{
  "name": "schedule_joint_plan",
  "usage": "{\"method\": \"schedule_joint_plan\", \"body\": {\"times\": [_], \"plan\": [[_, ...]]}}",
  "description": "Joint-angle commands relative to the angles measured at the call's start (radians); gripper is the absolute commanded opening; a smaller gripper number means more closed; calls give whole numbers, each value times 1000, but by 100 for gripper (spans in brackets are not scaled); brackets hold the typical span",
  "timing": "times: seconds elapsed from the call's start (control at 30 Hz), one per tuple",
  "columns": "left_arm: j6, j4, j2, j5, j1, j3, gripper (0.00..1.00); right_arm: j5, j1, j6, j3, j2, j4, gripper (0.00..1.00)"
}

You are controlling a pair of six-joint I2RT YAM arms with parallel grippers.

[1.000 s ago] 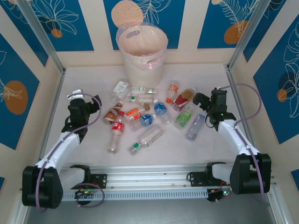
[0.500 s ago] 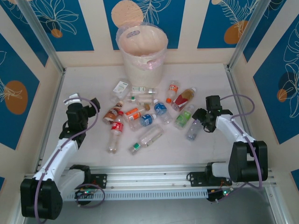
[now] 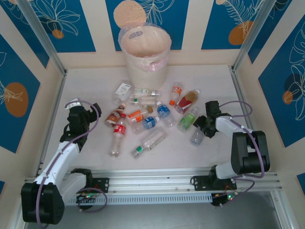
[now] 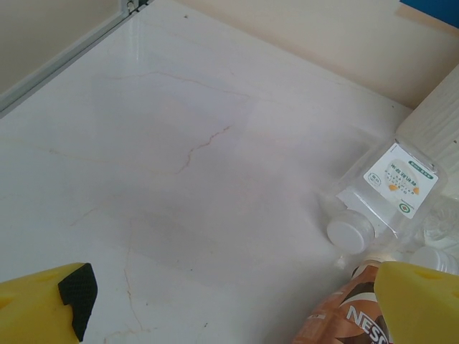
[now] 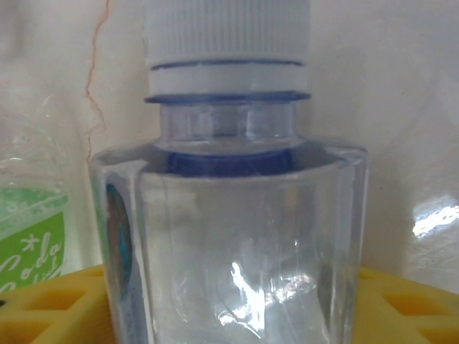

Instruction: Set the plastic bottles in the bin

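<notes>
Left end effector (image 4: 233, 294) spread, open table (image 4: 179, 143) ahead; right end effector (image 3: 201, 128) straddles bottle (image 5: 229, 215), grip unclear

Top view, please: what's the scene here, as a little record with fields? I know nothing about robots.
bin: upright at the far side of the table
bottles: scattered on the table in front of the bin
left gripper: open, holding nothing, at the pile's left edge
right gripper: fingers either side of a clear bottle at the pile's right edge; grip unclear
</notes>
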Motion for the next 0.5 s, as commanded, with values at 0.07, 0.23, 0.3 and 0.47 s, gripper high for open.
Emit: {"method": "schedule_joint_plan", "body": {"times": [0.07,0.23,0.3,0.47], "plan": [[-39,-34,15,36,12,44,100,79,15,39,-31,-62,24,56],[-52,-52,36,59,12,65,100,190,62,33,-61,-189,41,48],[-58,-59,44,79,12,79,100,245,91,25,-64,-243,38,47],[-101,-63,67,138,12,99,100,277,139,45,-26,-386,28,44]]}}
